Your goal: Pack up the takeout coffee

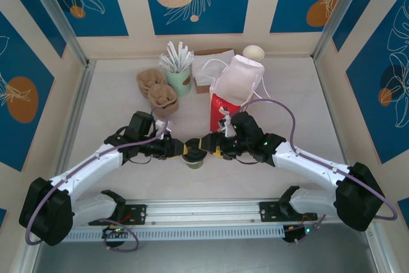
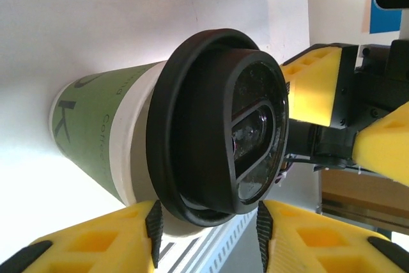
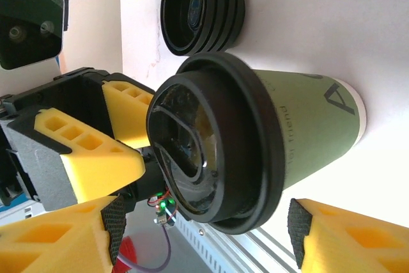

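The takeout coffee stood on the counter between the left hand and the right hand, both part open.
Green side read "Coffee"; remaining print was partly hidden.

**Takeout coffee**, green side. Left wrist view: small pale print reads "Coffee", next to a large dark letter, approx. "K", partly cut off. Right wrist view, same cup: large dark "A" nr. base and small print "friend". Remainder illegible.
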Motion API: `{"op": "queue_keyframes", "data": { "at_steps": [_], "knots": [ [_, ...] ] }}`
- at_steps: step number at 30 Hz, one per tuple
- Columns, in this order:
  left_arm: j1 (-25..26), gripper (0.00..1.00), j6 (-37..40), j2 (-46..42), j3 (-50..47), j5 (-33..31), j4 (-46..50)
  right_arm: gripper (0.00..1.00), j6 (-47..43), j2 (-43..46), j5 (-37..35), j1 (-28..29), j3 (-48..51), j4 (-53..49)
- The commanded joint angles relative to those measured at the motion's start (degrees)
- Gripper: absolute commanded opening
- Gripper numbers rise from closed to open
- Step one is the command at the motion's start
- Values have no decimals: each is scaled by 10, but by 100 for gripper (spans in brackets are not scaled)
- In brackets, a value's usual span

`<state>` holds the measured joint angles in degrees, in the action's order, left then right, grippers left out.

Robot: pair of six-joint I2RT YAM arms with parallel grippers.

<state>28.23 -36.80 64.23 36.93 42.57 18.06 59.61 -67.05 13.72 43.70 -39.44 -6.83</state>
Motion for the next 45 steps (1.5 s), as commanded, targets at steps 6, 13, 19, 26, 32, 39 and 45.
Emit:
{"op": "queue_keyframes", "data": {
  "at_steps": [6,13,19,26,32,39,45],
  "knots": [
    [-7,48,26,-29,24,-33,56,70,-25,-5,-32,18,-34,-38],
    [-7,50,22,-33,28,-43,50,70,-27,-9,-39,23,-39,-40],
    [-7,50,27,-32,32,-57,47,70,-31,-18,-46,30,-49,-47],
    [-7,50,29,-28,39,-60,43,68,-42,-21,-71,39,-63,-77],
    [-7,51,33,-28,46,-69,43,64,-45,-25,-88,44,-67,-91],
    [-5,52,38,-9,49,-73,39,57,-50,-39,-110,56,-80,-110],
    [1,53,46,1,49,-73,41,55,-52,-54,-122,64,-91,-117]
  ]
}}
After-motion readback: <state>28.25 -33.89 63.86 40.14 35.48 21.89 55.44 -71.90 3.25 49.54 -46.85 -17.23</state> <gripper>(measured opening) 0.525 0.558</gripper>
